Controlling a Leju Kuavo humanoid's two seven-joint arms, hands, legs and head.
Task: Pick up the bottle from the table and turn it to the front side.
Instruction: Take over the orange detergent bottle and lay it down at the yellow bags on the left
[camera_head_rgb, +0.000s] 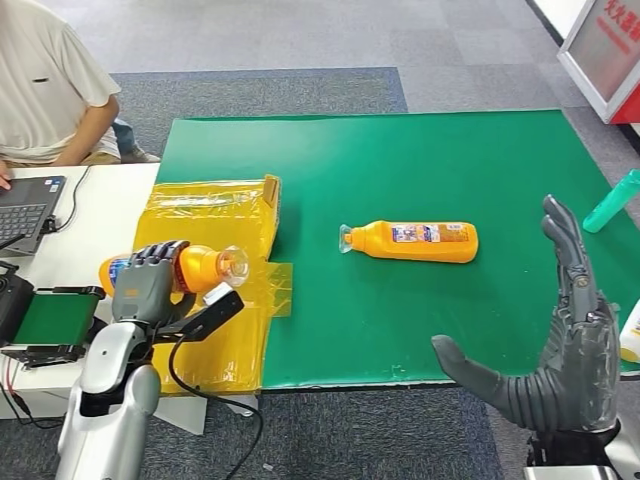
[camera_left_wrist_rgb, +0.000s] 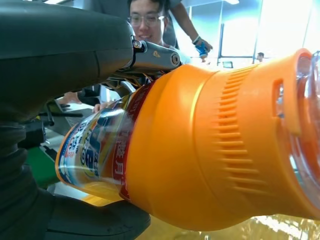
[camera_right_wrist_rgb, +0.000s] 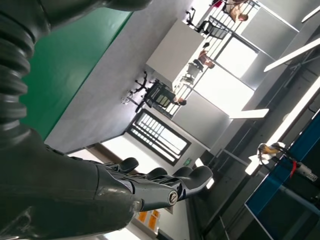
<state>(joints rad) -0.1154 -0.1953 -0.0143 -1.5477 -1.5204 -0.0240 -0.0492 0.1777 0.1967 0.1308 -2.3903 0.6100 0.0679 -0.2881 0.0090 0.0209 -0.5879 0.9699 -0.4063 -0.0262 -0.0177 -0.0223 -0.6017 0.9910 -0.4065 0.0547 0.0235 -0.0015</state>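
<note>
An orange bottle (camera_head_rgb: 416, 241) lies on its side on the green mat (camera_head_rgb: 453, 160), clear cap toward the left, label facing up. A second orange bottle (camera_head_rgb: 200, 268) with a clear cap and a blue label is held by my left hand (camera_head_rgb: 147, 282) above the yellow bag (camera_head_rgb: 215, 215); up close the held bottle (camera_left_wrist_rgb: 211, 150) lies between the thumb and the fingers (camera_left_wrist_rgb: 154, 55). My right hand (camera_head_rgb: 562, 340) hovers open at the mat's near right edge, fingers straight and thumb spread, well to the right of the lying bottle. In the right wrist view its fingers (camera_right_wrist_rgb: 166, 182) are extended.
A person in a white shirt (camera_head_rgb: 45, 80) sits at the white table with a laptop (camera_head_rgb: 26, 210) at the left. A green device (camera_head_rgb: 53, 320) lies near my left arm. A teal bottle (camera_head_rgb: 613, 200) lies at the mat's right edge.
</note>
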